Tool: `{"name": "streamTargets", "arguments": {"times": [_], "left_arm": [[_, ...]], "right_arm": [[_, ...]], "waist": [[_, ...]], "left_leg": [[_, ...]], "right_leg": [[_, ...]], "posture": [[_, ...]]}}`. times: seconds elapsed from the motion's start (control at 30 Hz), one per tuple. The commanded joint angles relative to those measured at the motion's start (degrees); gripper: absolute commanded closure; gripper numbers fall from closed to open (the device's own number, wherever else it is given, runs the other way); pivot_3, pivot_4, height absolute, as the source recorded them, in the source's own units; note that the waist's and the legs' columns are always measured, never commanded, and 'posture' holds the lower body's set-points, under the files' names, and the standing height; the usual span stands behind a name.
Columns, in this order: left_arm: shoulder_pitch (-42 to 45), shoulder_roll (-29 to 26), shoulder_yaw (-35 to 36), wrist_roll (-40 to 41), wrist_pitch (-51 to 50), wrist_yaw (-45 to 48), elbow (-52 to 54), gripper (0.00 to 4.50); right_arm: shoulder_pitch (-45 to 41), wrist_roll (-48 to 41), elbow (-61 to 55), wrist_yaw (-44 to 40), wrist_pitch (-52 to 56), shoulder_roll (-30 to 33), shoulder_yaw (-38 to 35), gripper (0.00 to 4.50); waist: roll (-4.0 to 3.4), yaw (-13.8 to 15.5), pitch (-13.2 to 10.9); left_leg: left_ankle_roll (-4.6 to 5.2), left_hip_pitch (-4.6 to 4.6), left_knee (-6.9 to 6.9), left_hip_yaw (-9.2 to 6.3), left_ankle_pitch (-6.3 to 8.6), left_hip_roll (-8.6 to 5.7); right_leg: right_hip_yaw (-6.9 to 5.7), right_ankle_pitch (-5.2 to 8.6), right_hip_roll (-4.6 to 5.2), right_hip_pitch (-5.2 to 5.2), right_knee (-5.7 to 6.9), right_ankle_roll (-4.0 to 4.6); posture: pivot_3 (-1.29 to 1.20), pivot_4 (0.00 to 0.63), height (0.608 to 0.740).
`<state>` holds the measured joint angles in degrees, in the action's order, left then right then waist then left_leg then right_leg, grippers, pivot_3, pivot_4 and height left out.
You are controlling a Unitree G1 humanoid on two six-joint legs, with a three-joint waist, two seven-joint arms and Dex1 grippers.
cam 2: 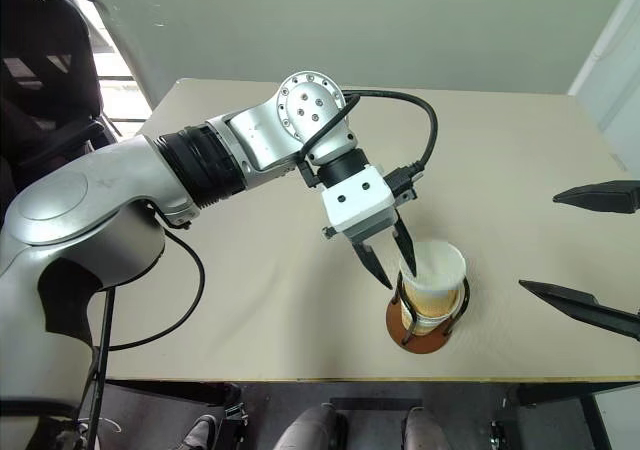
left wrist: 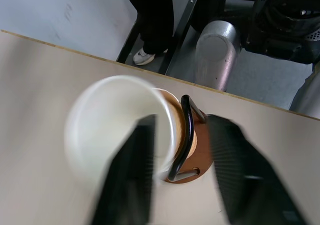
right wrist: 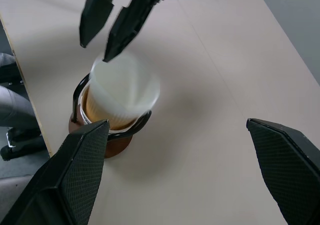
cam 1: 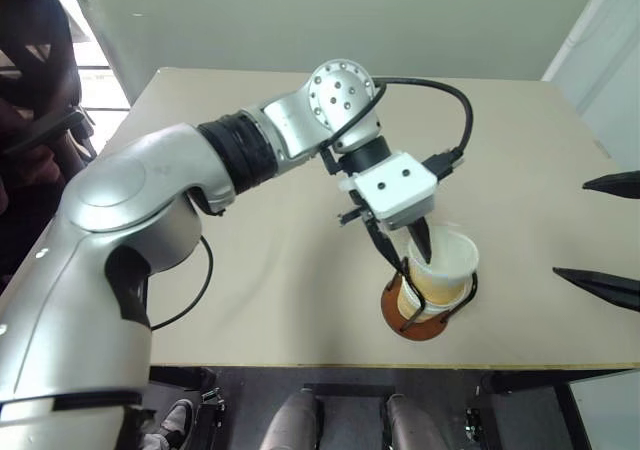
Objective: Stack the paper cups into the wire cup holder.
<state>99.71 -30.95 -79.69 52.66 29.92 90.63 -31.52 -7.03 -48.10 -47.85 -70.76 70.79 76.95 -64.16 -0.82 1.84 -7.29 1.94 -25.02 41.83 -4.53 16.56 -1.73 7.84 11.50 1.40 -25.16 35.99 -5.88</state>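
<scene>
The left tool straddles the top paper cup's rim in the wire cup holder.

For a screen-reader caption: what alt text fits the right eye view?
The left tool, fingers parted, hangs over the rim of the top paper cup, which sits stacked in the wire cup holder near the front edge of a beige table. The right tool waits open to one side.

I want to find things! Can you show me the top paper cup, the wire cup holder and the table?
top paper cup (cam 2: 440, 258), right eye view, white inside wall.
wire cup holder (cam 2: 396, 322), right eye view, brown base edge.
table (cam 2: 500, 150), right eye view, bare top.
</scene>
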Motion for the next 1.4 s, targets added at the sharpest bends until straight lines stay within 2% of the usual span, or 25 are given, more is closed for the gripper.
{"name": "streamTargets", "arguments": {"times": [0.03,0.13,0.27,0.4,0.47,0.57,0.8,0.9,0.97,1.07,1.23,1.4], "left_arm": [[0.2,-0.1,0.9,0.6,0.1,1.9,0.0,1.29],[0.0,0.4,1.6,0.2,0.0,1.9,-0.8,0.12],[-0.8,2.6,7.2,-0.5,-2.0,1.9,-5.2,0.05],[-1.9,2.1,13.7,-2.0,-5.5,1.9,-9.5,0.05],[-3.6,-0.6,18.3,-2.5,-8.6,1.9,-11.0,0.05],[-7.5,-7.8,24.5,-4.0,-13.9,1.9,-11.4,0.05],[-20.9,-23.5,40.2,-8.7,-27.7,1.9,-2.5,0.05],[-30.0,-29.3,48.6,-9.2,-34.3,0.7,6.0,0.05],[-39.1,-34.8,54.6,-7.5,-40.2,-2.7,14.3,0.05],[-50.0,-39.6,63.3,-5.8,-46.9,-6.8,23.3,0.05],[-62.9,-43.2,76.5,-5.3,-52.7,-10.3,29.2,0.05],[-72.4,-43.1,87.1,-6.4,-56.6,-13.6,34.5,0.05]], "right_arm": [[-0.2,-0.1,0.6,0.4,-0.7,0.5,-1.5,0.0],[-0.2,-0.1,0.6,0.5,-0.8,0.5,-1.3,0.0],[-0.2,0.0,1.4,0.7,-2.4,0.1,0.1,0.0],[-0.1,1.1,4.1,0.7,-7.2,-0.1,4.3,0.0],[0.6,2.3,6.4,0.0,-10.7,-0.4,7.3,0.0],[4.0,5.6,10.9,-3.8,-17.0,-1.0,11.8,0.0],[7.7,16.2,30.8,-12.4,-35.3,0.4,22.1,0.0],[5.1,17.0,36.4,-14.6,-40.7,1.0,26.9,0.0],[0.9,16.6,39.7,-15.7,-43.7,1.5,32.2,0.0],[-5.4,17.2,44.2,-17.5,-46.9,1.7,39.2,0.0],[-16.8,19.7,51.1,-20.7,-51.0,0.8,49.8,0.0],[-25.8,21.1,56.2,-21.7,-53.6,-0.5,59.1,0.0]], "waist": [[0.0,0.0,0.0],[0.0,0.0,0.0],[0.0,0.0,0.0],[-0.02,-0.1,0.0],[-0.02,-0.2,0.0],[-0.1,-0.6,0.1],[-0.17,-0.7,0.1],[-0.19,-0.7,0.1],[-0.19,-0.8,0.1],[-0.17,-1.4,0.1],[-0.17,-1.6,0.1],[-0.17,-2.0,0.1]], "left_leg": [[0.0,0.0,0.0,0.0,0.0,-0.01],[0.0,0.0,0.0,0.0,0.0,-0.01],[0.0,0.0,0.0,0.0,0.0,-0.01],[0.0,-0.01,0.01,0.01,0.0,-0.01],[-0.01,0.02,0.0,0.01,0.0,-0.01],[-0.08,0.08,-0.04,0.03,-0.05,0.02],[-0.29,0.05,-0.16,0.03,-0.19,0.05],[-0.29,0.05,-0.21,0.04,-0.19,-0.01],[-0.33,0.05,-0.24,0.03,-0.22,-0.03],[-0.48,0.12,-0.4,0.06,-0.34,-0.03],[-0.67,0.31,-0.68,0.01,-0.72,0.01],[-0.63,0.89,-1.0,-0.01,-0.81,0.03]], "right_leg": [[-0.05,0.0,-0.02,0.0,0.0,0.0],[-0.05,0.0,-0.02,0.0,0.0,0.0],[-0.06,0.0,0.0,0.01,0.0,0.0],[-0.02,-0.02,0.0,-0.01,0.0,-0.03],[-0.08,-0.02,-0.05,-0.01,0.01,-0.04],[-0.1,-0.01,-0.11,-0.03,0.01,-0.06],[-0.26,-0.03,-0.15,-0.17,-0.04,-0.1],[-0.28,0.01,-0.14,-0.19,-0.09,-0.04],[-0.29,0.02,-0.15,-0.2,-0.06,-0.01],[-0.27,0.04,-0.17,-0.22,-0.02,0.02],[-0.12,0.14,-0.16,-0.22,0.05,0.72],[0.05,0.14,-0.17,0.13,0.28,1.05]], "posture": [[0.0,0.15,0.74],[0.0,0.15,0.74],[0.0,0.15,0.74],[0.0,0.15,0.74],[0.0,0.15,0.74],[0.0,0.15,0.74],[0.0,0.15,0.74],[0.0,0.15,0.74],[0.0,0.15,0.74],[0.0,0.15,0.74],[0.0,0.15,0.74],[0.0,0.15,0.74]]}}
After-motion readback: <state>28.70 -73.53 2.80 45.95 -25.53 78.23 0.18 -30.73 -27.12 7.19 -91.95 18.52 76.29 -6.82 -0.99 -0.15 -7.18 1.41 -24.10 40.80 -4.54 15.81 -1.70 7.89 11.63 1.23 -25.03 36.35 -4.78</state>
